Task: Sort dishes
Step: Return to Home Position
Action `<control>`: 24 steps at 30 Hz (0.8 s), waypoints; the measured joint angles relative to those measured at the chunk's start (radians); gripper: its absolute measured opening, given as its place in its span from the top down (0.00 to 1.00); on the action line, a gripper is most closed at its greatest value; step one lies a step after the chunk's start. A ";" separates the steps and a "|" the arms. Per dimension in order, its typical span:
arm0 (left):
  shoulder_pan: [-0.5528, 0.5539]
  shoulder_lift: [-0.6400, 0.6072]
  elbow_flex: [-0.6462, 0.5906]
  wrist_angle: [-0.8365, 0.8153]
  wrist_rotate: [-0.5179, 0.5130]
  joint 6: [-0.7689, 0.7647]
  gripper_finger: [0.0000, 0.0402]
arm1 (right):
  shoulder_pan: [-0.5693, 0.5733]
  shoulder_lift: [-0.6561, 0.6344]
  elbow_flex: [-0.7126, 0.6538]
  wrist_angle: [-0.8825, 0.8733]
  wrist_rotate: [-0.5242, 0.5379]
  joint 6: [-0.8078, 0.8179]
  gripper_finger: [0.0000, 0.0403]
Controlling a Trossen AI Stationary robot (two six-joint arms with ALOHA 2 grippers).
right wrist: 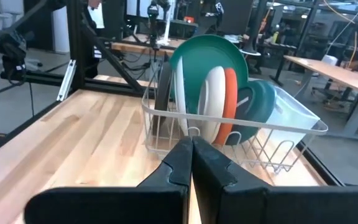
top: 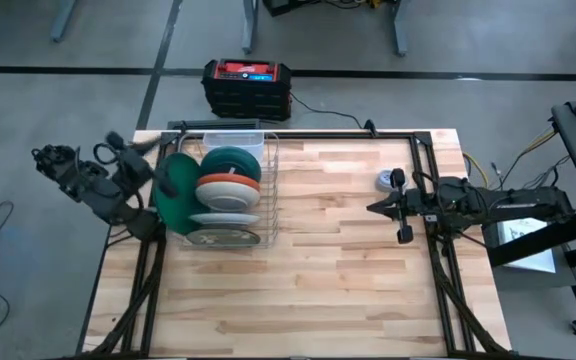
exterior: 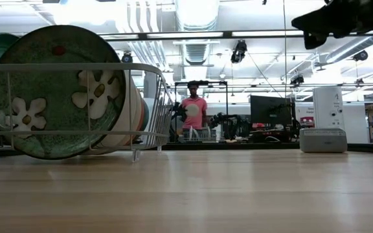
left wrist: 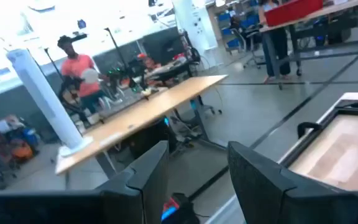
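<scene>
The dishes stand on edge in the silver wire rack (top: 268,190) at the table's far left: a large dark green plate (top: 173,200), a teal bowl (top: 230,162), an orange one (top: 232,183), a white one (top: 226,198) and a speckled plate with flowers (exterior: 57,90). In the right wrist view they show as green plate (right wrist: 210,59), white (right wrist: 213,93), orange (right wrist: 230,99) and teal (right wrist: 260,102). My left gripper (left wrist: 197,149) is open beside the rack's left side (top: 133,150), pointing out into the room, with nothing between its fingers. My right gripper (right wrist: 191,149) is shut and held level at the table's right (top: 371,208), facing the rack.
A small grey round device (top: 384,181) lies on the table just beyond my right gripper. A red-and-black box (top: 246,85) stands on the floor past the far edge. Bare wood spans the table's middle and near half. A person (exterior: 193,113) stands in the room behind.
</scene>
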 joint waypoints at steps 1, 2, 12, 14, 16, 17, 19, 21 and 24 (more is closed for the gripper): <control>0.003 -0.008 0.000 -0.047 -0.005 -0.049 0.62 | 0.000 0.000 0.000 0.000 0.000 0.001 0.99; 0.013 -0.021 0.002 -0.082 -0.005 -0.094 0.62 | 0.000 0.000 0.000 0.000 0.000 0.004 0.99; 0.217 -0.148 -0.026 -0.403 -0.013 -0.506 0.62 | 0.000 0.000 0.000 0.000 0.000 0.005 0.99; 0.247 -0.177 -0.059 -0.401 -0.012 -0.522 0.62 | 0.000 0.000 0.000 0.000 0.000 0.005 0.99; 0.264 -0.197 -0.095 -0.400 -0.012 -0.521 0.62 | 0.000 0.000 0.000 0.000 0.000 0.005 0.99; 0.270 -0.206 -0.112 -0.399 -0.012 -0.521 0.62 | 0.000 0.000 0.000 0.000 0.000 0.005 0.99; 0.284 -0.227 -0.141 -0.399 -0.011 -0.522 0.62 | 0.000 0.000 0.000 0.000 0.000 0.005 0.99; 0.295 -0.248 -0.161 -0.397 -0.012 -0.522 0.62 | 0.000 0.000 0.000 0.000 0.000 0.009 0.99; 0.310 -0.276 -0.194 -0.397 -0.012 -0.515 0.62 | 0.000 0.000 0.000 0.001 0.000 0.009 0.99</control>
